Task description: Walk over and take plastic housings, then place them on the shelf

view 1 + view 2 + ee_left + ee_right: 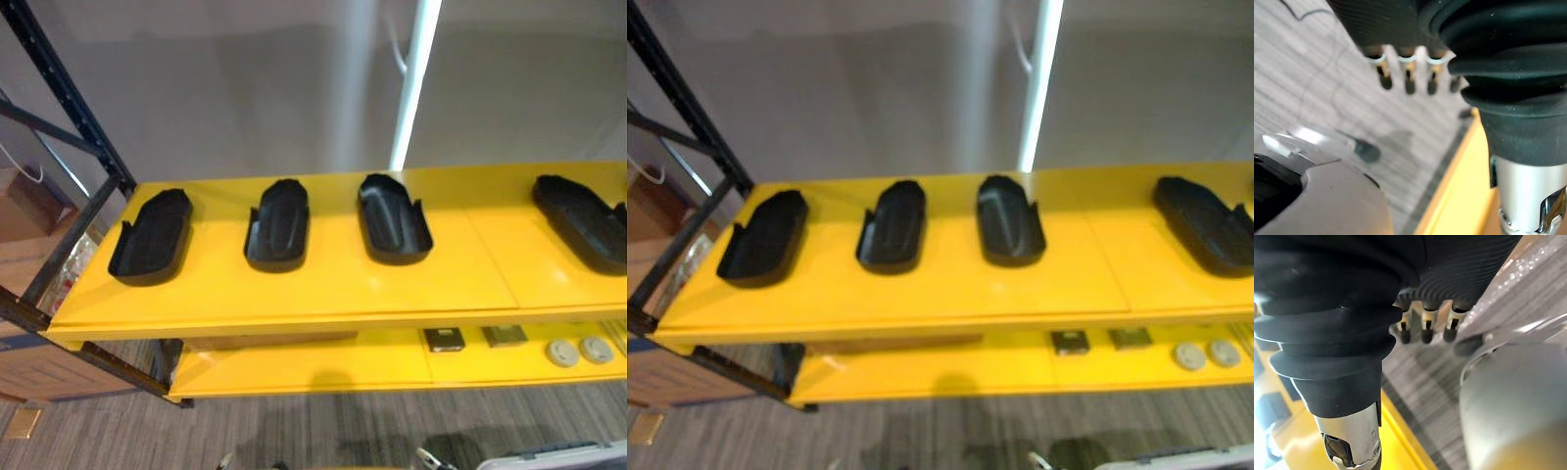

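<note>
Several black plastic housings lie in a row on the yellow top shelf [294, 294]: one at the left end [152, 238], two near the middle [278, 225] [394, 218], and one at the right edge [583, 223]. All rest flat with the hollow side up, each apart from its neighbours. My left hand [1408, 78] hangs over the grey carpet beside the shelf's yellow edge, fingers straight, holding nothing. My right hand [1426, 325] hangs the same way on the other side, open and empty.
A lower yellow shelf [323, 367] carries two small dark square parts [444, 340] and two grey discs [578, 351]. The black rack frame [69, 108] stands at the left with cardboard boxes [29, 206] behind it. A white pole [416, 78] rises behind the shelf.
</note>
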Motion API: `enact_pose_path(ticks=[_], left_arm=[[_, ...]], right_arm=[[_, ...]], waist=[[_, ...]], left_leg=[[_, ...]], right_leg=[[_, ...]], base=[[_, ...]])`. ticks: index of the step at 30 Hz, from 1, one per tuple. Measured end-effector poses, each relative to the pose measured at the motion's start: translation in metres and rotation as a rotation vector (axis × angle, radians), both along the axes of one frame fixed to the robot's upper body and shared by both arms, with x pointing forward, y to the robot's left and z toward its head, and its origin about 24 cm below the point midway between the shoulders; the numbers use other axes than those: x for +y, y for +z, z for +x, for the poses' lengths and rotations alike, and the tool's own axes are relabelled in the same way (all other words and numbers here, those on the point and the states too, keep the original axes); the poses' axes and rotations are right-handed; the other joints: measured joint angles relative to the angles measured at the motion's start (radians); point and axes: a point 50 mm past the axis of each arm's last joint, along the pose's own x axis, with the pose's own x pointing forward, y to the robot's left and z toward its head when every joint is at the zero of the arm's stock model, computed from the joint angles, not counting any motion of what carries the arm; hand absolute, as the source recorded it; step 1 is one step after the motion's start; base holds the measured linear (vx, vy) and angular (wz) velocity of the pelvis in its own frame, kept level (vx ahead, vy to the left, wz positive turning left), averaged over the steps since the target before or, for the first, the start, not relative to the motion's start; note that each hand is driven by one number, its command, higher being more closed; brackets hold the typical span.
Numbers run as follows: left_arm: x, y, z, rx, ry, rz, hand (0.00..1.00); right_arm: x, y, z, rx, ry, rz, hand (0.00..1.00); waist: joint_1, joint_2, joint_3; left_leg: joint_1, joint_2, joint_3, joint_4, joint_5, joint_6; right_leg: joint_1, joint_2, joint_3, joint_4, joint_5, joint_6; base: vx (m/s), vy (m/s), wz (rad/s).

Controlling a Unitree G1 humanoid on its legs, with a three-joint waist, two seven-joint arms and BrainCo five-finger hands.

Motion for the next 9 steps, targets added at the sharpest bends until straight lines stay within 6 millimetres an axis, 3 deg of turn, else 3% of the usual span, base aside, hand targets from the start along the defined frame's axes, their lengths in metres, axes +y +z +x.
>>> enact_pose_path(ticks=[9], left_arm=[[0.001,0.001,0.015,0.012,-0.107,0.012,0.0]], right_arm=[[0.003,0.0,0.003,-0.018,0.004,-0.002,0.0]], waist=[[-0.001,-0.005,0.003]], left_leg=[[-0.004,-0.01,-0.006,0.0,-0.001,0.001]], right_leg=[[-0.003,-0.005,-0.008,0.004,-0.005,0.008]], base=[[0.0,-0.002,0.02]])
